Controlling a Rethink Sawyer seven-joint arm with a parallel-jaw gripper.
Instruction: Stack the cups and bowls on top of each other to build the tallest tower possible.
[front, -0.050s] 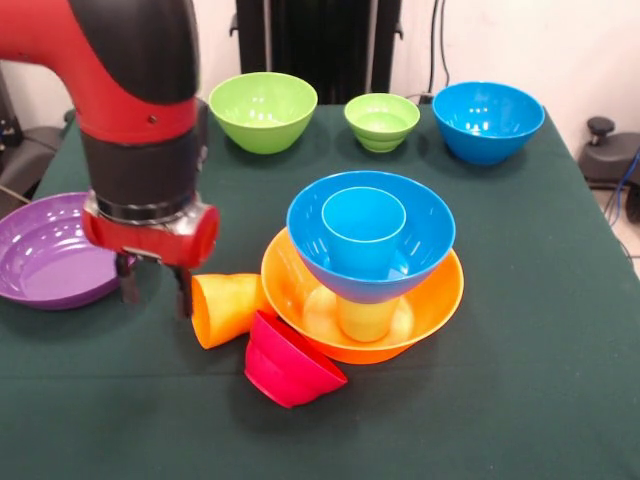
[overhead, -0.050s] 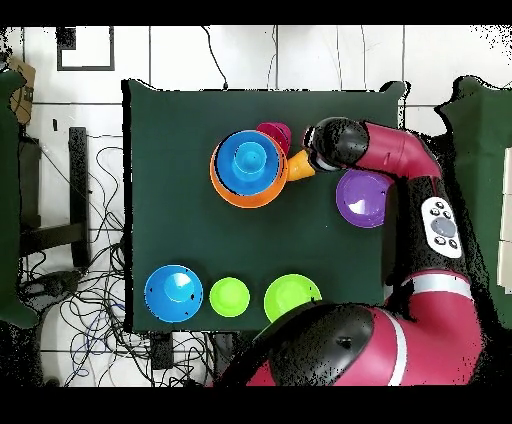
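Observation:
The tower stands mid-table: a big orange bowl (front, -0.050s: 440, 292) holds a yellow-orange cup (front, -0.050s: 365, 320), and on that cup rests a blue bowl (front, -0.050s: 425, 235) with a blue cup (front, -0.050s: 363, 232) upright inside; from above the tower (overhead, -0.050s: 248, 168) shows as nested rings. An orange cup (front, -0.050s: 228, 306) (overhead, -0.050s: 300, 167) lies on its side against the orange bowl's left. A small red bowl (front, -0.050s: 290, 362) (overhead, -0.050s: 275, 133) leans tipped at the front. My gripper (front, -0.050s: 156, 295) is open just left of the orange cup, fingertips well above the cloth, nothing between them. In the overhead view the arm's wrist hides it.
A purple bowl (front, -0.050s: 40, 262) (overhead, -0.050s: 362, 197) lies right behind the gripper at the table's left edge. Along the far side stand a large green bowl (front, -0.050s: 263, 110) (overhead, -0.050s: 290, 295), a small green bowl (front, -0.050s: 381, 120) (overhead, -0.050s: 229, 297) and a blue bowl (front, -0.050s: 488, 120) (overhead, -0.050s: 173, 292).

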